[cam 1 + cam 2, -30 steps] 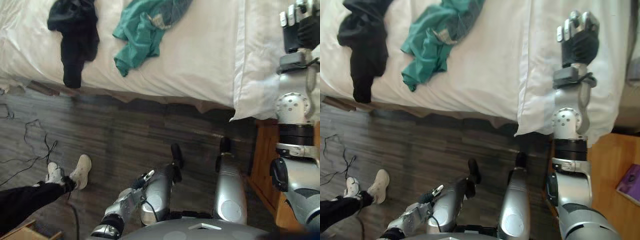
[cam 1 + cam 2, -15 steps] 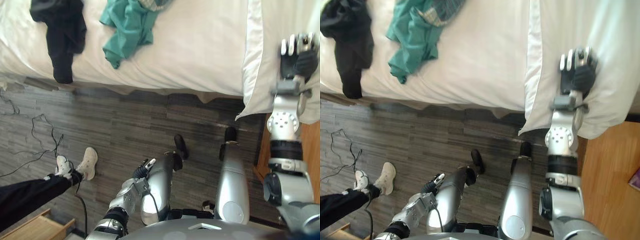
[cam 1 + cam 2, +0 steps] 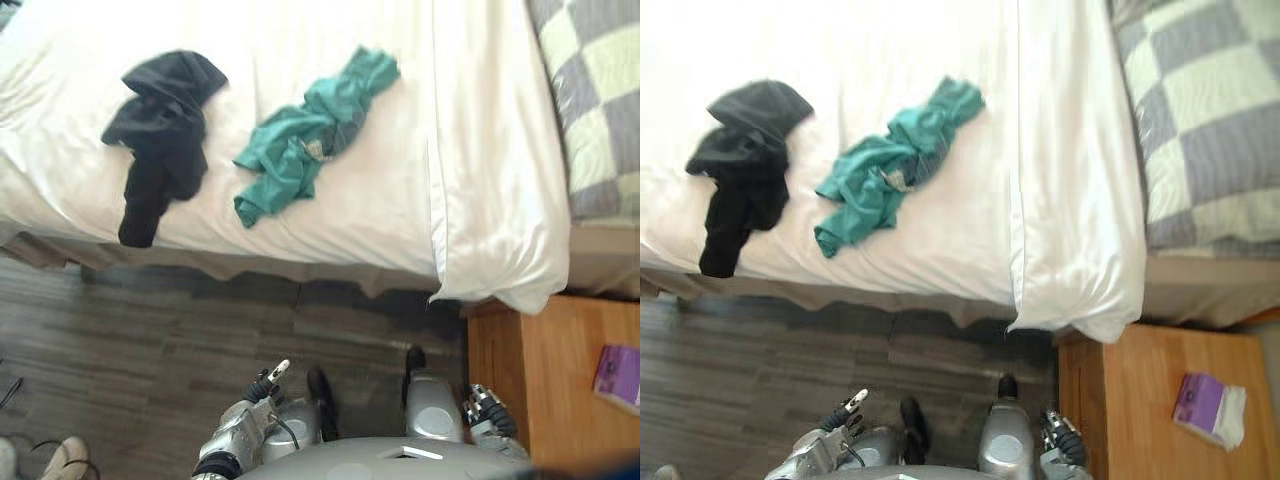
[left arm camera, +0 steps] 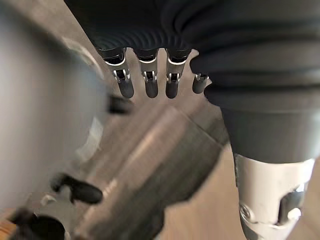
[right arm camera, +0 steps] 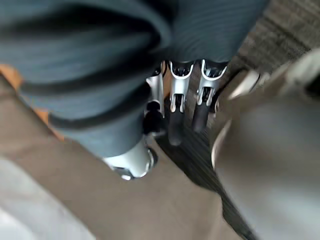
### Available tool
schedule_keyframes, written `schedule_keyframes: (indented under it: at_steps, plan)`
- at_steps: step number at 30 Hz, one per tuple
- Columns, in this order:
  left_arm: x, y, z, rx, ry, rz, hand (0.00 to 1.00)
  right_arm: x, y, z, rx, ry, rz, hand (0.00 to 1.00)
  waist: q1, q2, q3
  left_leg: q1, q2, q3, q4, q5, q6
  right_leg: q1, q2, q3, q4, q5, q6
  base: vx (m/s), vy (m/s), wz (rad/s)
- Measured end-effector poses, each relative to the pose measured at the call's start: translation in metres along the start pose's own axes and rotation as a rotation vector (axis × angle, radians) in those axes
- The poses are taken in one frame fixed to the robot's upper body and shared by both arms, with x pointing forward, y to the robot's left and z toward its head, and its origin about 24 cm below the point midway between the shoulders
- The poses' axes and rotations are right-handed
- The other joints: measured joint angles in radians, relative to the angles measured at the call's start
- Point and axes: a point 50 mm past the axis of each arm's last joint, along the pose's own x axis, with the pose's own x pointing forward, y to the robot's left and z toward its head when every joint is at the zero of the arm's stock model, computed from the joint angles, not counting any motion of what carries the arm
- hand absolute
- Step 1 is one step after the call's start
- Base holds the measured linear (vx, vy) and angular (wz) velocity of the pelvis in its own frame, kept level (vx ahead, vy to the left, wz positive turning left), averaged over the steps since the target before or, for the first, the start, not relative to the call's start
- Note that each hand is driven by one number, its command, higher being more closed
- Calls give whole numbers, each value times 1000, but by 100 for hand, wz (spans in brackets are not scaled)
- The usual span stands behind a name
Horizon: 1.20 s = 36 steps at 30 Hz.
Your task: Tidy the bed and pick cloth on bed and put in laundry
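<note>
A black cloth (image 3: 158,135) lies crumpled on the white bed (image 3: 90,60), its end hanging over the near edge. A teal cloth (image 3: 305,140) lies to its right, in the middle of the sheet. My left hand (image 3: 263,384) hangs low by my side above the floor, far from both cloths. Its fingers (image 4: 150,85) are straight and hold nothing. My right hand (image 3: 487,408) hangs low beside the wooden nightstand (image 3: 540,370). Its fingers (image 5: 181,112) point down at the floor, nearly straight, with nothing between them.
A folded white sheet (image 3: 495,170) lies along the bed's right side, its corner over the edge. A grey-and-cream checked cover (image 3: 595,100) lies beyond it. A purple packet (image 3: 617,373) sits on the nightstand. Dark wood floor (image 3: 150,330) runs along the bed; a person's shoe (image 3: 62,457) shows at lower left.
My right arm has come down off the white sheet to my side, and its curled fingers have straightened. The camera has tilted up, bringing more of the bed into view.
</note>
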Motion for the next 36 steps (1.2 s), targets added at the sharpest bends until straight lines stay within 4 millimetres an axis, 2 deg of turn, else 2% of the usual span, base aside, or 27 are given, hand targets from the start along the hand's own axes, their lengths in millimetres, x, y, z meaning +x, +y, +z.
schedule_keyframes:
  at_steps: [4, 6, 8, 12, 14, 15, 16, 18, 19, 20, 21, 22, 23, 24, 25, 26, 27, 28, 29, 30, 31, 32, 33, 34, 36]
  plan:
    - [1, 0, -6, 54, 48, 47, 0, 4, 7, -2, -66, 46, 44, 0, -2, 6, -8, 25, 9, 11, -8, -1, -5, 35, 18, 2, -45, 19, -3, -14, -5, -9]
    - [1, 3, -6, 87, 52, 75, 0, 4, 7, -1, -105, 68, 59, 0, -2, 8, -7, 19, 21, 30, 36, -41, -26, 33, 23, 15, -30, 10, -5, -17, -8, -24]
    - [1, 8, -4, 137, 44, 90, 0, 5, 3, 4, -140, 80, 55, 0, -3, 13, 3, -20, 59, 44, 190, -109, -40, 25, 21, 30, 34, -29, -6, 8, -35, -18]
    - [1, 14, -1, 145, 33, 104, 0, 4, -5, 9, -152, 81, 36, 0, -9, -7, 18, -52, 66, 75, 307, -115, -45, -55, -9, 69, 201, -123, -14, 6, -86, -9]
    - [1, 19, 5, 152, 0, 110, 0, 4, -7, 14, -145, 65, 27, 0, -32, -28, 35, -123, 70, 32, 432, -123, -40, -79, -40, 92, 253, -165, -29, -16, -138, 0]
    - [1, 19, 5, 153, -12, 107, 0, 4, -13, 20, -152, 53, 9, 0, -43, -19, 39, -151, 95, -10, 464, -152, -26, -88, -45, 114, 269, -178, -24, -16, -74, -9]
    - [1, 18, 5, 153, -15, 106, 0, 4, -15, 22, -155, 51, 4, 0, -45, -16, 39, -153, 106, -23, 466, -155, -28, -92, -48, 122, 275, -180, -23, -8, -25, -26]
    - [0, 17, 8, 144, -58, 103, 0, -2, -39, 29, -178, 61, -73, 0, -69, -9, 40, -177, 205, -156, 440, -134, -38, -119, -80, 177, 340, -220, 16, 38, 168, -29]
    - [0, 16, 8, 147, -66, 94, 0, -4, -43, 28, -177, 65, -86, 0, -73, -9, 40, -180, 221, -176, 428, -127, -41, -123, -88, 185, 350, -225, 27, 36, 319, -29]
    - [1, 13, 8, 147, -69, 70, 0, -5, -46, 29, -180, 62, -96, 0, -85, -4, 41, -178, 245, -200, 401, -123, -47, -127, -101, 202, 358, -227, 60, 20, 296, -25]
    - [1, 9, 7, 149, -67, 50, 0, -5, -46, 30, -187, 55, -94, 0, -90, 4, 39, -176, 250, -205, 385, -118, -58, -127, -106, 206, 352, -222, 76, 17, 477, -44]
    - [3, -3, 4, 157, -54, -1, 0, -4, -45, 32, -215, 41, -87, 0, -94, 28, 39, -168, 251, -205, 342, -109, -107, -122, -107, 227, 314, -196, 112, -5, 611, -58]
    - [3, -8, 2, 156, -48, -44, 0, -2, -39, 28, -235, 48, -72, 0, -85, 24, 50, -160, 234, -193, 344, -119, -192, -101, -119, 251, 246, -150, 131, -4, 643, -62]
    - [3, -7, 7, 161, -62, -46, 0, -1, -34, 23, -234, 56, -60, 0, -80, 9, 47, -153, 212, -162, 370, -136, -173, -82, -145, 265, 208, -105, 130, 9, 623, -76]
    - [3, -7, 9, 161, -66, -46, 0, -1, -25, 11, -229, 81, -17, 0, -53, 2, 51, -145, 208, -128, 387, -181, -162, -71, -147, 256, 129, 44, 93, -35, 702, -91]
    - [3, -6, 8, 159, -58, -45, 0, 0, -13, 0, -233, 105, 34, 0, -29, 20, 44, -125, 218, -72, 369, -180, -129, -70, -140, 178, 65, 169, -25, -34, 682, -92]
    - [2, -4, 7, 161, -55, -42, 0, 0, -12, -3, -237, 114, 35, 0, -26, 12, 41, -107, 210, -52, 351, -172, -116, -69, -143, 134, 69, 185, -49, -8, 653, -71]
    - [-1, 6, 6, 175, -50, -22, 0, -1, -13, -5, -268, 134, 51, 0, -26, 0, 35, -79, 190, -33, 317, -157, -93, -59, -123, 58, 90, 167, -21, 77, 373, -34]
    - [-2, 14, 5, 194, -32, -2, 0, -1, -10, -5, -286, 140, 82, 0, -25, 3, 33, -57, 178, -26, 272, -143, -71, -29, -54, 14, 93, 117, 40, 96, 422, -20]
    - [-2, 17, 4, 209, -21, 7, 0, 0, -7, -4, -295, 136, 104, 0, -27, 4, 33, -50, 168, -27, 248, -134, -59, -14, -12, -1, 90, 91, 62, 85, 365, 3]
    - [-2, 18, 2, 244, 2, 14, 0, 2, -2, -1, -304, 124, 136, 0, -29, 5, 32, -36, 135, -28, 198, -115, -34, 23, 50, -30, 58, 15, 59, 73, 382, 33]
    - [-1, 14, -2, 277, 24, 6, 0, 3, -1, 2, -294, 107, 140, 0, -34, -9, 24, -30, 86, -35, 162, -94, -15, 71, 66, -52, -2, -23, 11, 44, 270, 40]
    - [-1, 11, 0, 286, 24, 2, 0, 5, 1, 6, -294, 94, 144, 0, -33, -5, 25, -24, 59, -39, 146, -88, -7, 86, 54, -58, -22, -27, 1, 10, 232, 53]
    - [0, 8, 0, 297, 29, -2, 0, 8, 6, 10, -287, 73, 158, 0, -34, 12, 19, -20, 30, -56, 123, -78, 8, 91, 33, -45, -24, -28, 0, 27, 187, 60]
    - [1, 2, -1, 332, 38, -17, 0, 9, 12, 12, -281, 51, 174, 0, -34, 23, 11, -17, 9, -76, 115, -59, 20, 106, 12, -46, -13, -32, -19, 42, 131, 59]
